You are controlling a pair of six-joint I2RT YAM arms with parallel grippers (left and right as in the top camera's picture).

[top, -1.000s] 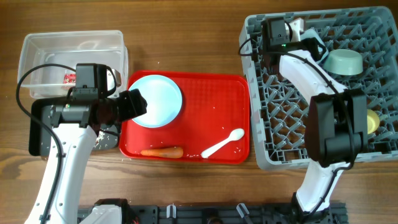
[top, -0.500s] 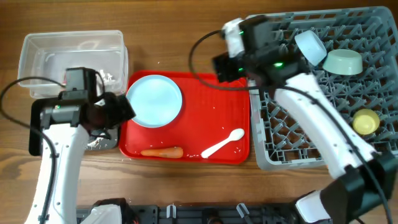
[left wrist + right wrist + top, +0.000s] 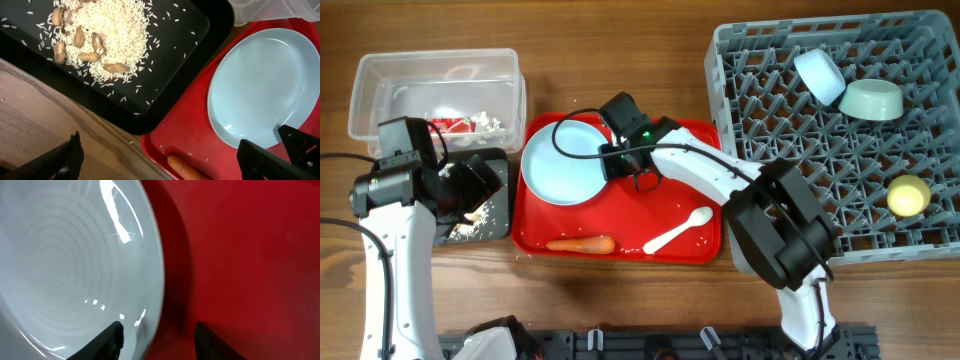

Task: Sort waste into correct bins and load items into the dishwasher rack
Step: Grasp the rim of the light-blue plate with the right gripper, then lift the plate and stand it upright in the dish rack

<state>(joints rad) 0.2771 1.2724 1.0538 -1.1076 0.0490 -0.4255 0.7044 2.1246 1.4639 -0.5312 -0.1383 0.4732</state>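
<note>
The light blue plate [image 3: 560, 160] lies on the red serving tray [image 3: 670, 150], with the orange carrot [image 3: 580, 243] and white spoon [image 3: 678, 230] near its front edge. My right gripper [image 3: 608, 160] is open, its fingers [image 3: 157, 342] straddling the plate's right rim [image 3: 75, 265]. My left gripper [image 3: 485, 190] is open and empty [image 3: 160, 165], above the black tray [image 3: 498, 160] holding rice and peanut scraps [image 3: 100, 35]. The clear tub [image 3: 435, 65] holds the red-and-white wrapper and white tissue. The mint bowl [image 3: 872, 100] and yellow cup [image 3: 907, 195] sit in the grey rack [image 3: 800, 190].
A white cup-like item [image 3: 818, 75] lies in the rack's far part next to the mint bowl. In the left wrist view the carrot's tip [image 3: 182, 167] and the plate [image 3: 265, 90] show on the red tray [image 3: 200, 145]. Bare wooden table surrounds everything.
My right arm has swung from the rack over to the plate's right rim. My left arm has drawn back left from the plate to above the black tray.
</note>
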